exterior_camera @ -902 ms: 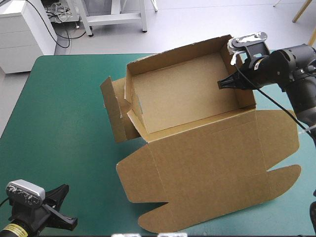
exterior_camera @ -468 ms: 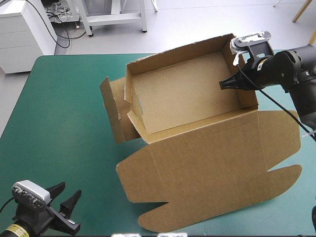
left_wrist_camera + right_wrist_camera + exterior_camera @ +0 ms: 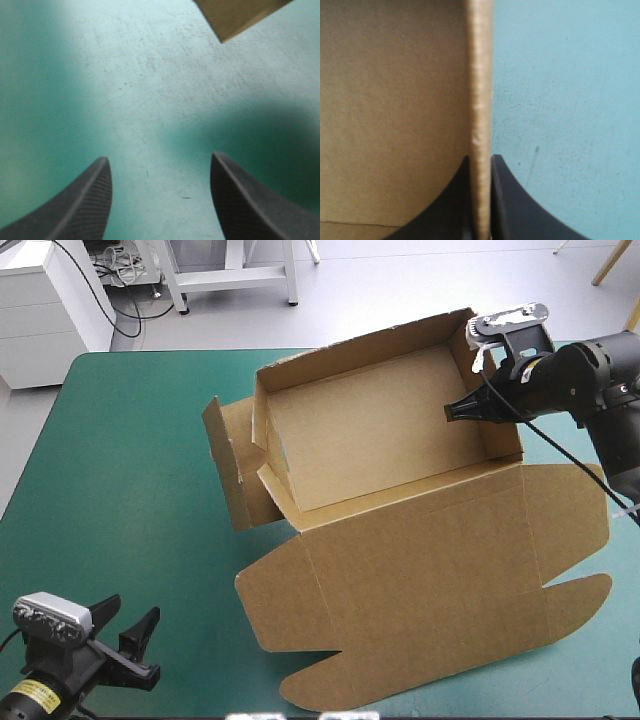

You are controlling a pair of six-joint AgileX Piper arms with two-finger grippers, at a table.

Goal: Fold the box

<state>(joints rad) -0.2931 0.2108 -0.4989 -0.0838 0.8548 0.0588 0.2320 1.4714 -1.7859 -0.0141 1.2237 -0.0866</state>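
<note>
The brown box (image 3: 370,430) stands as an open tray on the far half of the table. Its lid (image 3: 430,580) lies flat toward the near edge. A side flap (image 3: 230,465) sticks out loosely at the tray's left end. My right gripper (image 3: 455,410) is shut on the tray's right wall, and the right wrist view shows that wall's edge (image 3: 480,75) pinched between the gripper (image 3: 481,159). My left gripper (image 3: 128,618) hovers open at the near left corner, well away from the box. In its wrist view the gripper (image 3: 159,159) holds nothing, with a flap corner (image 3: 235,15) ahead.
The teal-green cover (image 3: 120,460) stretches from the box's left side to the table's left edge. A white cabinet (image 3: 50,310) stands on the floor beyond the far left corner.
My left gripper has gone from shut to open and shifted slightly at the near left corner. My right gripper nudged the tray's right wall a little outward earlier, then held still.
</note>
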